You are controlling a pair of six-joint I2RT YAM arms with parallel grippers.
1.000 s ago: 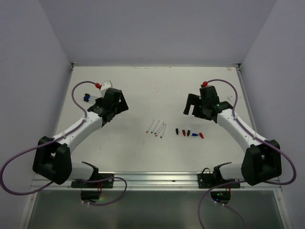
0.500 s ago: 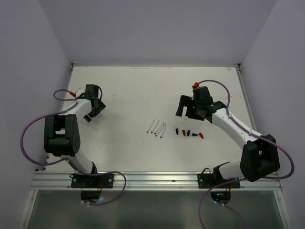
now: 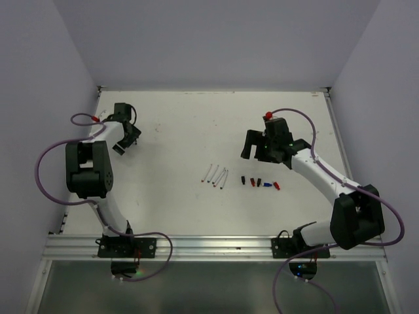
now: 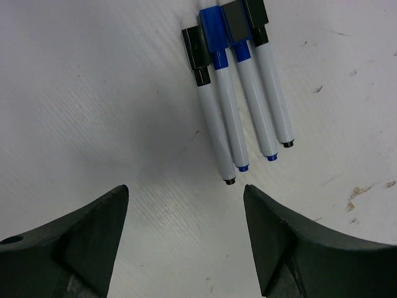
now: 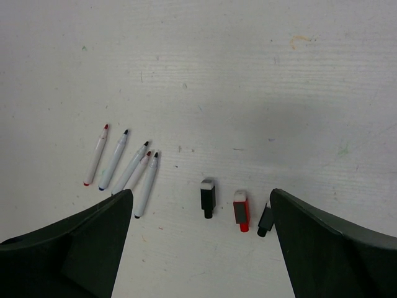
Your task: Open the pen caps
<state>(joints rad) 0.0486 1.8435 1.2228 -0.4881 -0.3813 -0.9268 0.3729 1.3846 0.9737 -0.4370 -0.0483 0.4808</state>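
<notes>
Uncapping seems half done: the wide-open, empty left gripper (image 4: 185, 194) hovers over four capped white-barrelled pens (image 4: 255, 105) far left, needing to grip one next, while the even wider-open, empty right gripper (image 5: 201, 194) overlooks loose short plastic caps (image 5: 240, 210) at centre.

Four capped pens (image 4: 228, 118) side by side on table (image 4: 93, 93); left pincer (image 4: 185, 198) spread wide, empty.

The white worktop (image 4: 93, 93) looks matt, with a fine ribbed grain and a few brownish scuffs (clearest from the left wrist). The four capped white-barrelled pens (image 4: 231, 118) are smooth plastic with a soft sheen; their black and blue clip caps (image 4: 211, 28) look glossier. The loose black and red plastic caps (image 5: 240, 211) seem matt. The left end effector (image 4: 185, 192) and the right end effector (image 5: 200, 194) have dark, dull plastic fingers. The near-edge rail (image 3: 216, 245) is pale brushed metal.
</notes>
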